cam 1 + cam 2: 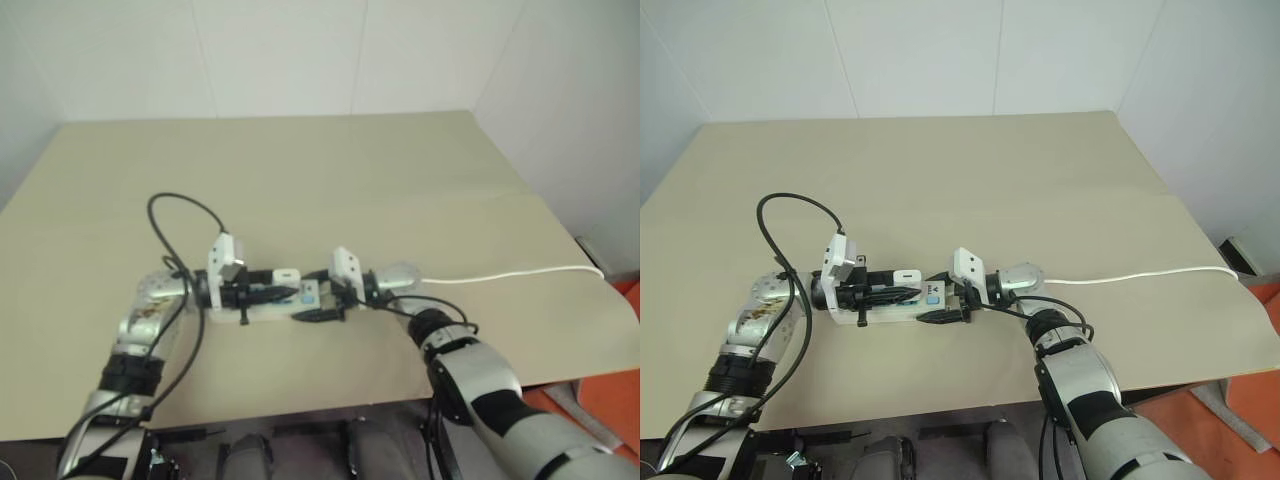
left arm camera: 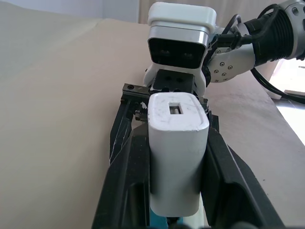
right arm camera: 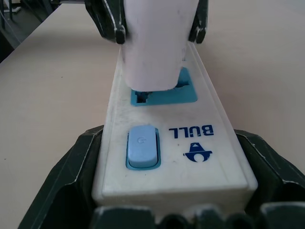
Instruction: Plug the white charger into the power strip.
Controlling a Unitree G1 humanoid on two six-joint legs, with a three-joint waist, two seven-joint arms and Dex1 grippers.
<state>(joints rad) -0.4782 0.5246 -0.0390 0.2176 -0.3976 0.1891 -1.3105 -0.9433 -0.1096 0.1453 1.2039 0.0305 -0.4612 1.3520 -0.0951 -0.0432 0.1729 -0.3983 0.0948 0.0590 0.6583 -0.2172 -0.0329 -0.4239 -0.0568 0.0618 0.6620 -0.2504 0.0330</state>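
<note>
White charger (image 3: 153, 47) sits on power strip (image 3: 171, 148) blue socket, both gripped.

The white charger (image 2: 177, 152) is a small, rounded boxy adapter with a rectangular port slot in its upper end. It stands upright over the blue socket face nearest the switch end of the power strip (image 3: 171, 143), its base touching or just entering that socket; how deep it sits is hard to judge. The strip is a long white bar lying flat on the tabletop (image 1: 330, 170), with a pale blue switch, blue "BULL" lettering and a thin white cord (image 1: 510, 274) trailing toward the tabletop's right edge.
</note>
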